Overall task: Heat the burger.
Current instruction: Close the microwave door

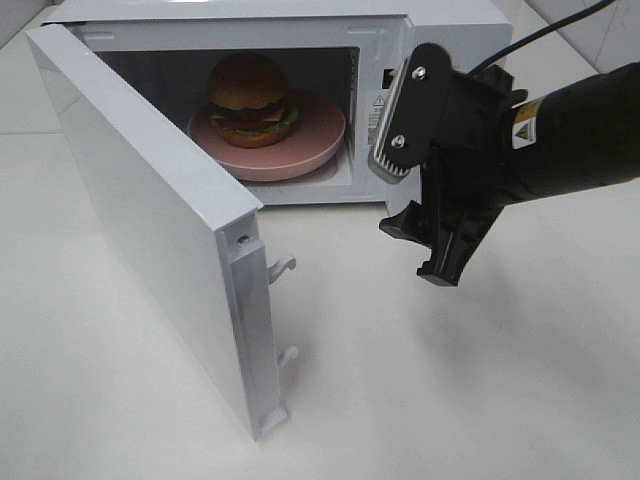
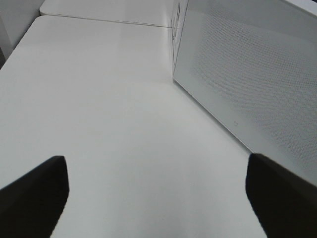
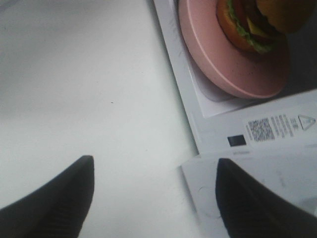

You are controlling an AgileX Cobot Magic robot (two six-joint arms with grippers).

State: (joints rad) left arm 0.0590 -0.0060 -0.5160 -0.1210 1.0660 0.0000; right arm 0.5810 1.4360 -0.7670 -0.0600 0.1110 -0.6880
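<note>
The burger [image 1: 250,95] sits on a round pink plate [image 1: 312,150] inside the white microwave [image 1: 450,30], whose door [image 1: 150,230] is swung wide open to the left. My right gripper [image 1: 405,200] hangs just outside the oven's front right corner, open and empty. In the right wrist view the burger [image 3: 252,22] and the plate [image 3: 223,64] lie beyond the open gripper [image 3: 153,198]. My left gripper [image 2: 156,198] is open with nothing in it, well above the table beside the outer face of the door [image 2: 257,79]. It is out of the exterior high view.
The open door juts far forward over the table, with two latch hooks [image 1: 282,265] on its free edge. The oven's control side [image 3: 277,129] carries a warning label and a code sticker. Bare white table [image 1: 450,400] spreads in front and to the right.
</note>
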